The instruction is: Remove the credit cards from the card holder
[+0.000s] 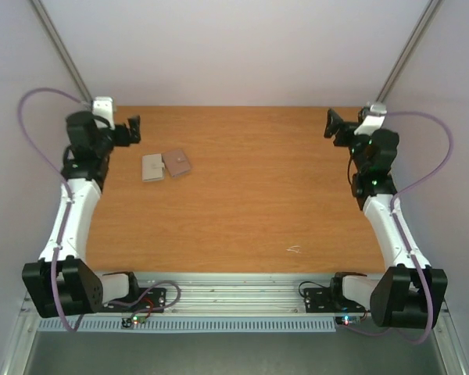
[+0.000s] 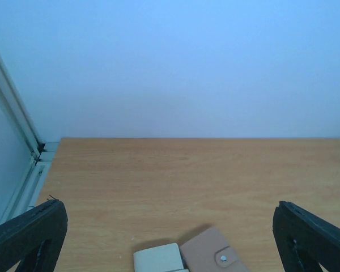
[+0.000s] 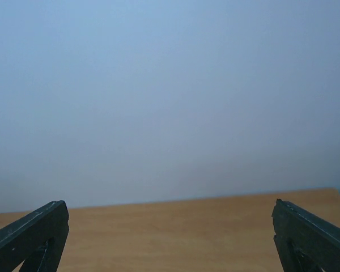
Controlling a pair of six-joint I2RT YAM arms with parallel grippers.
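Card holder [image 1: 152, 167], flat pale grey-beige, closed at table's far left beside mauve-brown snap pouch [image 1: 177, 162]; left gripper [image 1: 133, 130] near, right gripper [image 1: 331, 123] far, both spread, empty; likely next: reach, open.

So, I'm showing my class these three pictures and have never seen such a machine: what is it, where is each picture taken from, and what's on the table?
It is a robot with two white-and-black arms bolted at the table's near edge. The wide picture looks down from above and behind them. The other two come from a camera on each wrist; the dark shapes in the bottom corners are that arm's own fingers. Both the left gripper and the right gripper are open, raised and hold nothing. Near the left arm lie two small flat things, touching: a closed pale holder and a mauve pouch with a snap. No cards show. The right wrist sees only bare wood and wall.
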